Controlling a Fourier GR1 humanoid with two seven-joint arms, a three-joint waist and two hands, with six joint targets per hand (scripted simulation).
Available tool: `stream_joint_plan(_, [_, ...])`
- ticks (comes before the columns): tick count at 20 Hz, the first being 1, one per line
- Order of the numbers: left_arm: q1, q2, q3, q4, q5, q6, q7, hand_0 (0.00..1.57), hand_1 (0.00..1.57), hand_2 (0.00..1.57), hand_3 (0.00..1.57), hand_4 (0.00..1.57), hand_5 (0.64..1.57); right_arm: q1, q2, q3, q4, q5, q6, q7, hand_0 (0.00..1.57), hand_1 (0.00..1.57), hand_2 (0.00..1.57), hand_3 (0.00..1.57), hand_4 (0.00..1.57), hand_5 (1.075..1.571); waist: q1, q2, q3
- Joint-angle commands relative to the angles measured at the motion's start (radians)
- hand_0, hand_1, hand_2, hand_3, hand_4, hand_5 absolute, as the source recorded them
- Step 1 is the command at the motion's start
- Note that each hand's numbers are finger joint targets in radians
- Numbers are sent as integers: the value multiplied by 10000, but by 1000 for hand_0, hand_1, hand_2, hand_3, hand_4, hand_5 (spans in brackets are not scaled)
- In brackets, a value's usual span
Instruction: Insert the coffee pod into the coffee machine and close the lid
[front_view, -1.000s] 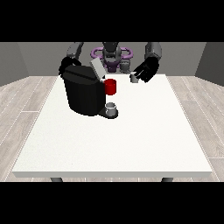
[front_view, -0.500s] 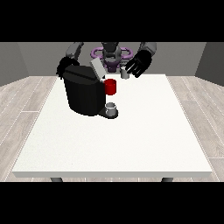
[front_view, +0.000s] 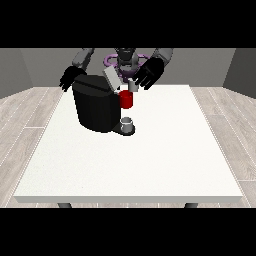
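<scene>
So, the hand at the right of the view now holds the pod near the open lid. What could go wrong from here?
1. The coffee pod sits beside the raised lid of the coffee machine; it could knock the lid instead of entering.
2. The hand at the view's right hides part of the pod, so its tilt is unclear; a tilted pod might jam.
3. A released pod could fall by the cup below.

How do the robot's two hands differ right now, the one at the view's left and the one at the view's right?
The hand at the view's left sits behind the black coffee machine, beside its far left corner, holding nothing visible. The hand at the view's right hangs above the machine's red front part, with a small grey coffee pod at its fingers. It also sits nearer the raised lid. Both hands are black.
</scene>
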Motion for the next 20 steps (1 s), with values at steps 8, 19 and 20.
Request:
stream_joint_plan(8, [114, -22, 65, 355, -38, -353, -21, 1305, 1305, 1326, 1229, 500, 1571, 799, 86, 64, -314, -248, 244, 63, 0, 0, 0, 0, 499, 1571, -212, -289, 0])
stream_joint_plan(19, [-198, -394, -106, 272, -329, -63, -110, 1185, 1185, 1262, 1197, 492, 1571, 87, -251, -262, -174, -270, 200, 233, 0, 0, 0, 0, 499, 1571, -51, 180, 0])
stream_joint_plan(20, [-262, -361, -84, 359, -462, 291, -81, 1203, 1203, 1272, 1200, 500, 1571, -17, 209, -12, -506, -114, -243, 255, 0, 0, 0, 0, 462, 1571, -219, 303, -1])
